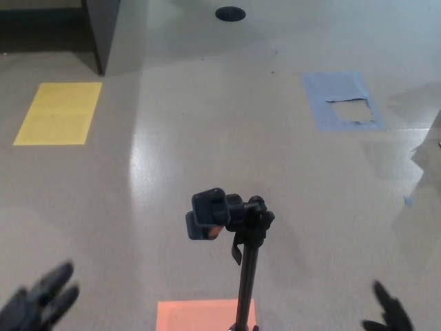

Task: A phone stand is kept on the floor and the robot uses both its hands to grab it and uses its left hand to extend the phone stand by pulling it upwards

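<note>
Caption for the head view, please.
Both open hands, left hand and right hand, flank the upright phone stand on the floor, neither touching it.

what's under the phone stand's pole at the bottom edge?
An orange patch on the floor lies beneath the phone stand. The stand's base is cut off by the frame, so whether it rests on the patch can't be seen.
</note>
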